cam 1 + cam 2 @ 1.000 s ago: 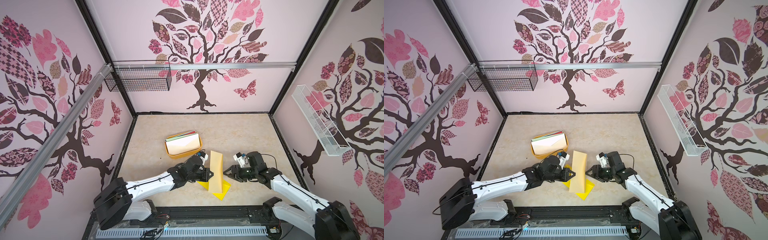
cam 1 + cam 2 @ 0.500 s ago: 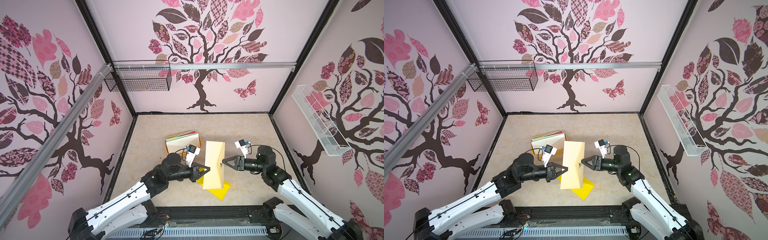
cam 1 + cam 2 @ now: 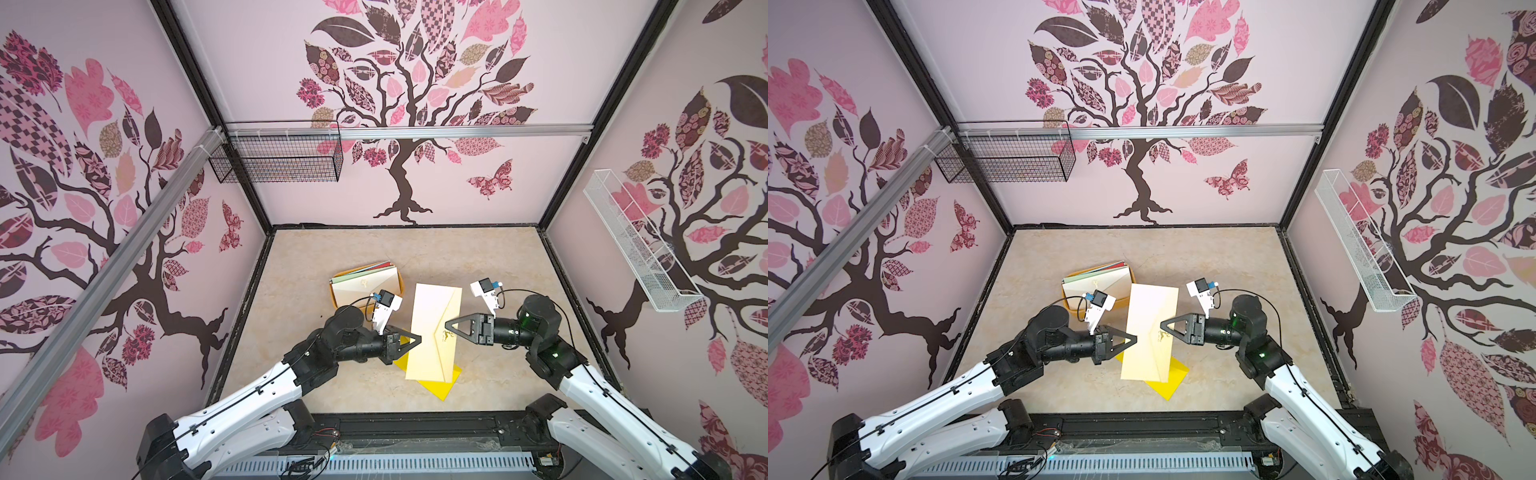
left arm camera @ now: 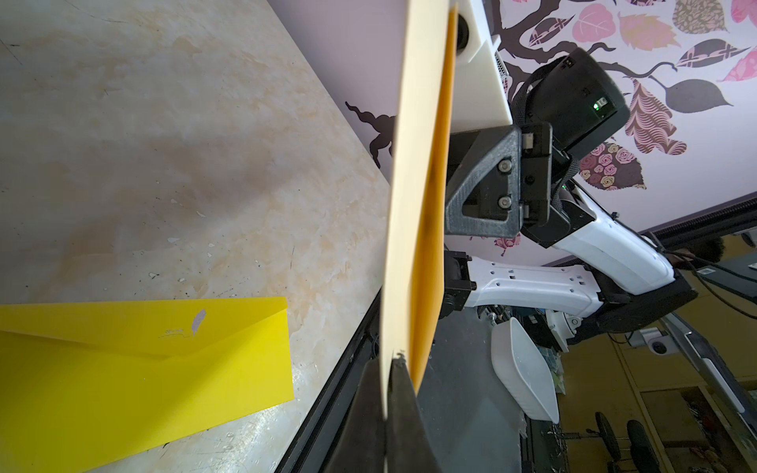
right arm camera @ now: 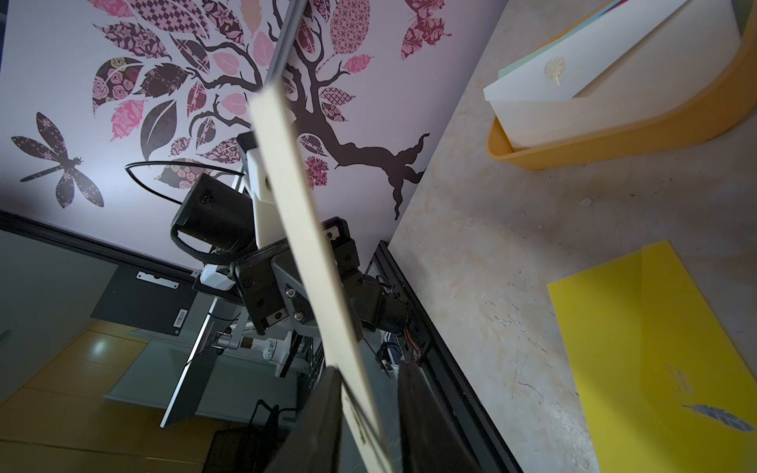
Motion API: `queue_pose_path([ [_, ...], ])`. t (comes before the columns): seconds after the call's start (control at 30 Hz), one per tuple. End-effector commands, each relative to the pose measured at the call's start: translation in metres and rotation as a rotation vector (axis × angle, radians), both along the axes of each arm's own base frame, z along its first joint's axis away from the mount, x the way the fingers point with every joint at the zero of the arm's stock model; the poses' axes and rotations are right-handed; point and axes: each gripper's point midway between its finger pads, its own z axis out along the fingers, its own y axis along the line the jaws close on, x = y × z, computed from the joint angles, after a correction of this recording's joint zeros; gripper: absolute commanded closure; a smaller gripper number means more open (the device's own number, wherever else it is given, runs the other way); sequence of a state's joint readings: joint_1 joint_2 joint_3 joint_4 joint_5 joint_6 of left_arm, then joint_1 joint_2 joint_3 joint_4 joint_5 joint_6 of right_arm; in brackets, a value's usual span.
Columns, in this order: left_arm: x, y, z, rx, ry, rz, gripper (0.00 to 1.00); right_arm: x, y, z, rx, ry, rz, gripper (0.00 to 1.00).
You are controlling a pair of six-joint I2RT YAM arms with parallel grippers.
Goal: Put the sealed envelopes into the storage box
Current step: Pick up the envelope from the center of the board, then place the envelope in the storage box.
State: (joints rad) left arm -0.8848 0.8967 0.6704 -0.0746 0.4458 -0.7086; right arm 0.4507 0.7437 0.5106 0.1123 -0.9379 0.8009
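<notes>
Handover time: cream paper envelope [image 3: 434, 328] hangs above the beige marbled table [image 3: 478, 257], left gripper [image 3: 419, 340] clamped on one long edge. Opposite, the right gripper [image 3: 448, 326] straddles the other edge, jaws apart. Best to close squarely first, then release left and head for the shallow orange-yellow plastic storage box [image 3: 401, 286].

The left arm [image 3: 249, 397] and the right arm [image 3: 602, 397] have white shells, black joints and thin black cables clipped along them, each with a white camera block [image 3: 386, 307] with a blue part, and the left gripper [image 3: 419, 340] and right gripper [image 3: 448, 325] are black, triangular, with silver screws [image 4: 504, 165].
</notes>
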Motion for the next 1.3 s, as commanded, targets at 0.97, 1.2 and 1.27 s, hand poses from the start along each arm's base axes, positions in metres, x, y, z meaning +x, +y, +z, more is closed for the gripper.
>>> queue_pose_path([
  [0.97, 0.055, 0.200, 0.003, 0.535, -0.214, 0.809, 0.20, 0.093, 0.025, -0.004, -0.533, -0.319, -0.033, 1.00],
  [1.2, 0.056, 0.207, 0.004, 0.596, -0.272, 0.790, 0.18, 0.161, 0.067, -0.005, -0.798, -0.531, 0.114, 1.00],
  [1.27, 0.055, 0.197, -0.003, 0.603, -0.271, 0.722, 0.18, 0.176, 0.076, -0.009, -0.854, -0.592, 0.169, 1.00],
])
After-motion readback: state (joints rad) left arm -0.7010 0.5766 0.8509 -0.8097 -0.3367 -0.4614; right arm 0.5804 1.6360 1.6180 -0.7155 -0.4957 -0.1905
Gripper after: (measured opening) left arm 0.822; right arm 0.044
